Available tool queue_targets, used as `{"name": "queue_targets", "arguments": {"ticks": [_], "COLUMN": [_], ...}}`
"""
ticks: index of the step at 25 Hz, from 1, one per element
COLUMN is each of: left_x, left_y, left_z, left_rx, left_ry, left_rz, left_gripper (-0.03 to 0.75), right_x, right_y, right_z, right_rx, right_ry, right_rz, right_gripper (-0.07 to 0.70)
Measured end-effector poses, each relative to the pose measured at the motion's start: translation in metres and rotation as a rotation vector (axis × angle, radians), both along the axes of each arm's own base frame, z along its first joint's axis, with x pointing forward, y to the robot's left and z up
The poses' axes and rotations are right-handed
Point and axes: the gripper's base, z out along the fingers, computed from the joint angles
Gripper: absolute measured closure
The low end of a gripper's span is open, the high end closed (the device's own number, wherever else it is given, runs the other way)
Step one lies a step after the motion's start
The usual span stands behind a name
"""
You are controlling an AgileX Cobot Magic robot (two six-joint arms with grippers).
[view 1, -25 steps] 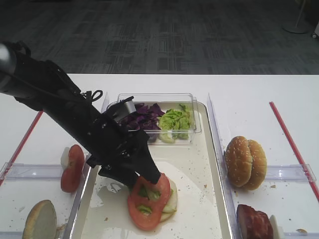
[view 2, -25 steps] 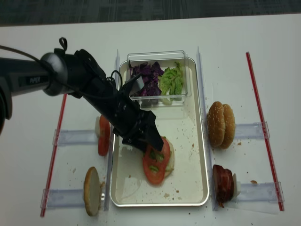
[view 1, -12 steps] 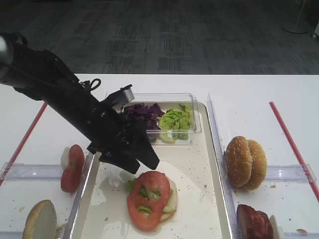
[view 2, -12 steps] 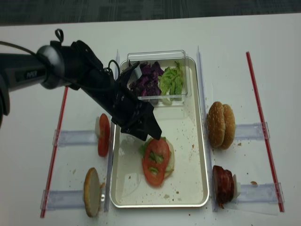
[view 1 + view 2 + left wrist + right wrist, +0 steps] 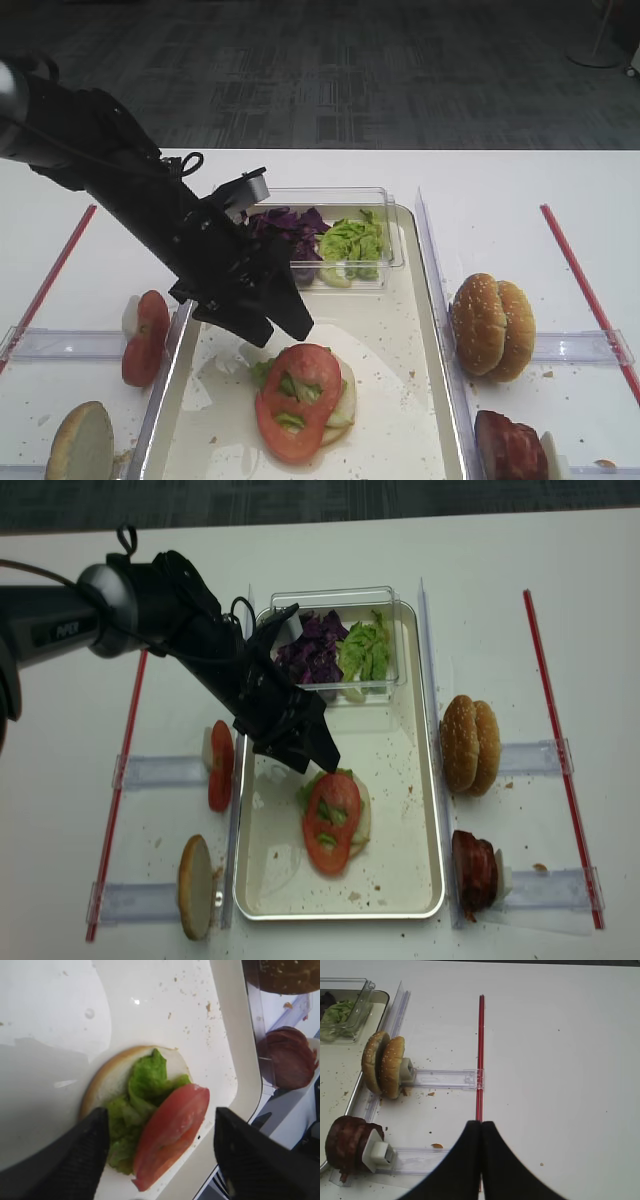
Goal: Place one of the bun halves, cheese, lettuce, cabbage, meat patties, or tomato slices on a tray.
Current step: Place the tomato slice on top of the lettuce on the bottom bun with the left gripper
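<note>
Spread wide and empty, the left gripper (image 5: 160, 1147) hangs above the bright red tomato slice (image 5: 170, 1132), which hides most green lettuce (image 5: 142, 1090) on the cream-white tray (image 5: 150, 1015); right gripper (image 5: 480, 1127) pinched closed.

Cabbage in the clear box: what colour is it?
Dark purple; the cabbage shows best in the realsense high view.

A bright red tomato slice (image 5: 297, 400) tops pale green lettuce (image 5: 137, 1110) on a cream tray (image 5: 400, 330) speckled with brown crumbs; purple cabbage (image 5: 285, 235) and green lettuce share a clear box (image 5: 395, 245); golden sesame-dotted buns (image 5: 492, 326) sit on a white worktop (image 5: 520, 200) striped red.
</note>
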Motion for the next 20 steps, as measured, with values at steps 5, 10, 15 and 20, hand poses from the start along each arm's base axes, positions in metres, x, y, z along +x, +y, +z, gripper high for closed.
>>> {"name": "queue_targets", "arguments": {"ticks": [5,10,15,20], "left_x": [0.005,0.015,0.032,0.045], "left_y": [0.000,0.005,0.009,0.017], "left_z": [0.009,0.021,0.040,0.067], "left_rx": [0.024,0.137,0.246,0.354], "left_ry": [0.001,-0.016,-0.085,-0.194], "left_rz": [-0.016,-0.030,-0.001,0.033], "left_gripper": [0.296,0.296,0.296,0.296], "right_x": [0.000,0.000,0.000,0.000], "right_y": [0.000,0.000,0.000,0.000], "right_z": [0.000,0.000,0.000,0.000], "right_rx": [0.000,0.000,0.000,0.000], "right_ry": [0.000,0.000,0.000,0.000], "right_rz": [0.000,0.000,0.000,0.000], "right_gripper": [0.595,0.595,0.595,0.595]}}
